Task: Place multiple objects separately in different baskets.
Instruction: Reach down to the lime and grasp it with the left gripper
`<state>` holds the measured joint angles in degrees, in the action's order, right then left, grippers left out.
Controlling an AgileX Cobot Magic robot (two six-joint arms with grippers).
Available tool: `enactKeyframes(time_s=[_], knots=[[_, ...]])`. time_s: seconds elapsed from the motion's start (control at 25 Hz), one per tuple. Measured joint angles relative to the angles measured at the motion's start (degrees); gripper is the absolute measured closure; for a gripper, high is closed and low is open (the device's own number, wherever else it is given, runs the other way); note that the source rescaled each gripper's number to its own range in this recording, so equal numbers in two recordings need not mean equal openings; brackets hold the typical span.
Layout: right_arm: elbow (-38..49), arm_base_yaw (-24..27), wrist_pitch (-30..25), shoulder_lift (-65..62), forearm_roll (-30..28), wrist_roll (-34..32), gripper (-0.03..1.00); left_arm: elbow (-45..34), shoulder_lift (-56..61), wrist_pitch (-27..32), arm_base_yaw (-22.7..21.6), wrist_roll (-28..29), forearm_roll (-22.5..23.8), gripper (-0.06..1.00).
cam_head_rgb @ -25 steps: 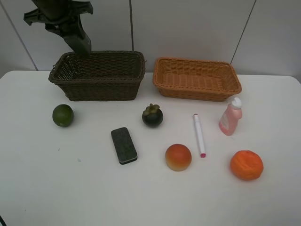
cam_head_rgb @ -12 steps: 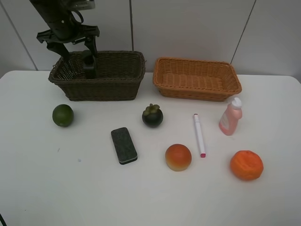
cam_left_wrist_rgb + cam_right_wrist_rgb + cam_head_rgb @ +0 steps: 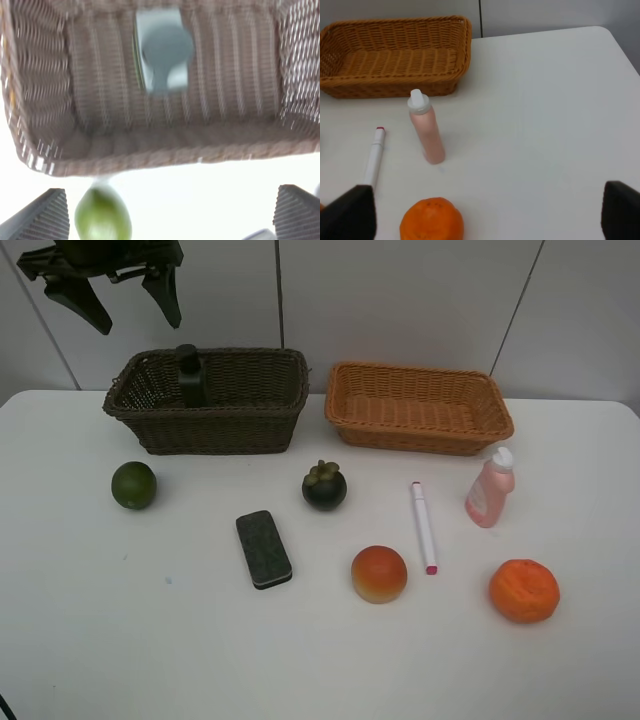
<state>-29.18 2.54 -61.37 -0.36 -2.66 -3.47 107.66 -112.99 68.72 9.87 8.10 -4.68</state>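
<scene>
Both spread wide: left tool point(image 3: 137, 320), right tool point(image 3: 487, 215); pump bottle point(image 3: 189, 375) writing seemingly unreadable.

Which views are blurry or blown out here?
Left wrist: motion-smeared and overexposed, the dark basket reads pale, the bottle inside greyish, the table pure white. Exterior high: sharp, even light, soft shadows. Right wrist: sharp, no glare.

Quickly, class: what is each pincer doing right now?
Left pincer: open, holding nothing.
Right pincer: open, holding nothing.
</scene>
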Motion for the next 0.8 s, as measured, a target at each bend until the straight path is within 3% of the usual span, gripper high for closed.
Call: enactKeyframes(time_s=[0.4, 0.52, 0.8], knots=[[0.00, 0.00, 0.00, 0.00, 0.00, 0.00, -0.03, -34.52, 20.16, -0.85, 0.00, 0.51, 4.68, -0.06], [0.00, 0.00, 0.00, 0.00, 0.00, 0.00, -0.03, -42.30, 20.81, -6.43, 0.00, 0.65, 7.18, -0.06], [0.00, 0.00, 0.00, 0.00, 0.00, 0.00, -0.03, -54.37, 19.89, -25.78, 0.00, 1.29, 8.92, -0.06]])
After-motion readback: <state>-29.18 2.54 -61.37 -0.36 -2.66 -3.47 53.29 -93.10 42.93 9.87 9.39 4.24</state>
